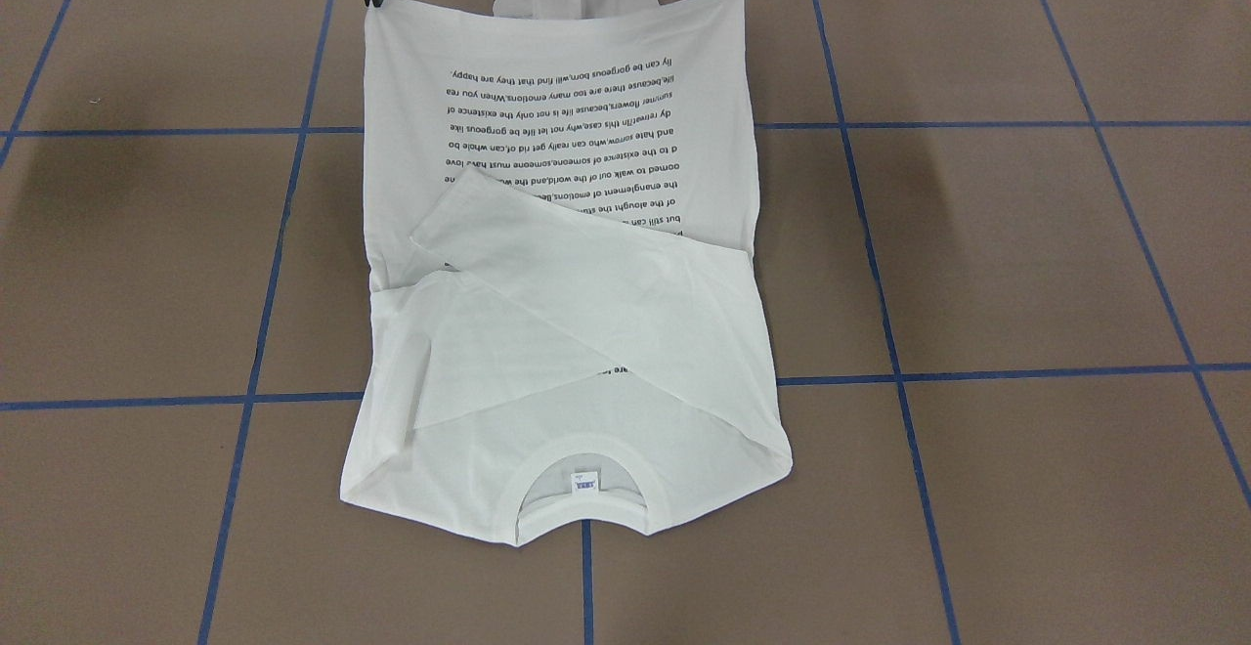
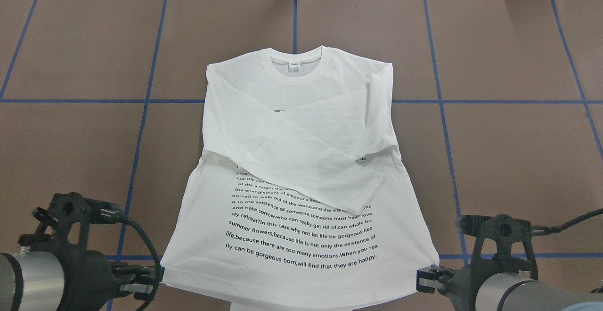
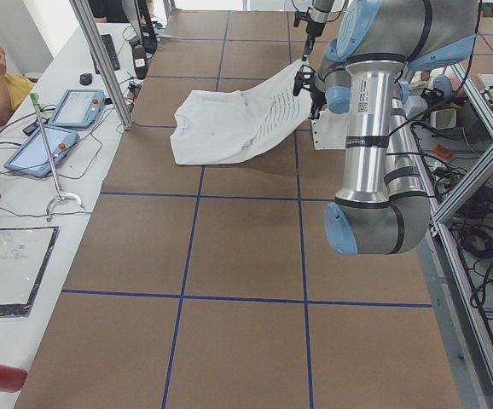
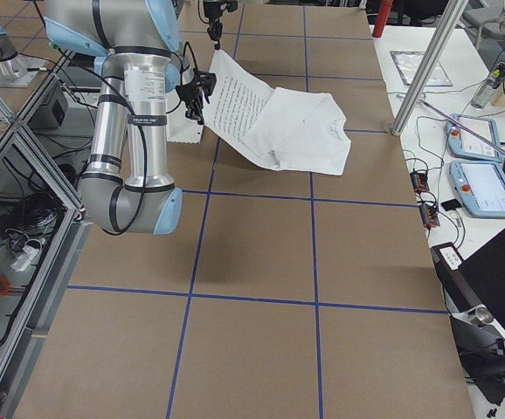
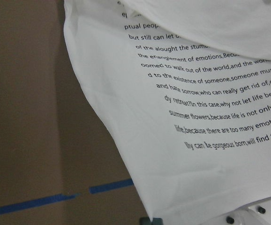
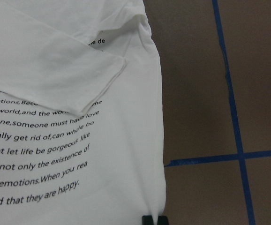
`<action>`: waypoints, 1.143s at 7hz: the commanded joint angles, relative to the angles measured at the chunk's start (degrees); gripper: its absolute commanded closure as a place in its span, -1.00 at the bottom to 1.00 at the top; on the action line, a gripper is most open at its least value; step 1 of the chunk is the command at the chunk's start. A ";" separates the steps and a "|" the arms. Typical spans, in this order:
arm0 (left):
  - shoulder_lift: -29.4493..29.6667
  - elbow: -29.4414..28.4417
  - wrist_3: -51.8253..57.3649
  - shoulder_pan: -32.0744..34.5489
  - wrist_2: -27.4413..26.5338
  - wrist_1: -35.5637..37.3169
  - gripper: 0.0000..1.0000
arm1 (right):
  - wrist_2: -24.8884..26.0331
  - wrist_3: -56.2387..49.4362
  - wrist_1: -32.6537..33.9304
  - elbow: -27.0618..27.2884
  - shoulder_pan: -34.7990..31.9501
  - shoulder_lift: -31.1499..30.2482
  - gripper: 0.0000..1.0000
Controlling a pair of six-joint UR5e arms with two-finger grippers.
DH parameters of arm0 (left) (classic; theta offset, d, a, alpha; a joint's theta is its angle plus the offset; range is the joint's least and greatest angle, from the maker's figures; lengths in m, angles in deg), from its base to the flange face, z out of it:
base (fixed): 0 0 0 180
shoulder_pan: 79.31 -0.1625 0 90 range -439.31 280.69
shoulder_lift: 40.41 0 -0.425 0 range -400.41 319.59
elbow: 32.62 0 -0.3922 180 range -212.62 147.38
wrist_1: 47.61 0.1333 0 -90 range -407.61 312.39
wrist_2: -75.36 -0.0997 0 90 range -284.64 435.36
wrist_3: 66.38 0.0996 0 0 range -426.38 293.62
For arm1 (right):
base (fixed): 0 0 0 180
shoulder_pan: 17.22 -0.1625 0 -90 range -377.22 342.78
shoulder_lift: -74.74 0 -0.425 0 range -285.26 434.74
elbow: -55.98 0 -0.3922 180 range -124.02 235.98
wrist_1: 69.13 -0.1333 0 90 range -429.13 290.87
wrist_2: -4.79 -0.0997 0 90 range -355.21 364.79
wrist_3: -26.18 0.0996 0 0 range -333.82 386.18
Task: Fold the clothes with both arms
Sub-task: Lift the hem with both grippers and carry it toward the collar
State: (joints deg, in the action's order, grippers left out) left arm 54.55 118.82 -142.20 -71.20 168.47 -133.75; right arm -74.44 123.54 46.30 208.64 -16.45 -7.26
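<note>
since both sleeves [image 2: 325, 160] already lie crossed over the chest, the t-shirt [image 2: 301, 235] looks roughly midway through its folding. it sits print side up in the middle of the table [image 2: 494, 160]. its collar [image 2: 297, 63] and shoulders lie flat on the side far from the robot, while the hem [image 1: 440, 21] is raised off the surface and stretched taut near the robot's base, so the lower body slopes up like a ramp in both side views. the left gripper [image 2: 155, 273] is pinching one hem corner and the right gripper [image 2: 424, 280] the other, jaws pressed together on the cloth. each wrist view shows the fabric edge running down into the fingertips. what remains, by my reading, is the lengthwise fold: the hem has to be carried over the crossed sleeves and laid down at or near the collar, with the two corners level so the edges line up. a further fold to make it more compact may follow, though nothing here settles that. around the t-shirt, blue tape lines [image 2: 94, 100] grid the brown tabletop.
</note>
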 commanded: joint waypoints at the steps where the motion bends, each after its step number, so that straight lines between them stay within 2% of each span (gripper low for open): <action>1: 11.49 2.47 1.53 3.30 5.41 13.67 1.00 | -7.83 -1.46 9.24 2.47 -8.01 7.35 1.00; 2: 16.69 -1.98 7.55 7.66 5.42 15.03 1.00 | -10.48 -7.04 9.97 1.95 -13.81 10.24 1.00; 3: 18.22 -5.24 13.36 12.49 5.33 15.04 1.00 | -11.37 -11.27 9.98 0.98 -18.31 11.23 1.00; 4: 18.67 -8.41 18.20 18.37 5.51 14.69 1.00 | -12.08 -15.23 9.89 -2.16 -23.31 14.37 1.00; 5: 20.51 -11.75 19.03 22.69 5.33 14.51 1.00 | -15.48 -19.45 9.63 -8.19 -29.63 17.97 1.00; 7: 24.47 -21.49 26.30 30.43 5.25 11.99 1.00 | -16.31 -23.16 8.06 -19.27 -34.68 22.20 1.00; 8: 24.57 -26.15 26.42 31.69 5.24 7.87 1.00 | -16.31 -23.44 2.04 -25.25 -36.27 22.49 1.00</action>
State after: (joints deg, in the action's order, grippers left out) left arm 78.33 98.33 -117.38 -42.30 173.75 -121.96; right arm -90.61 101.25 53.35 190.55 -50.33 13.92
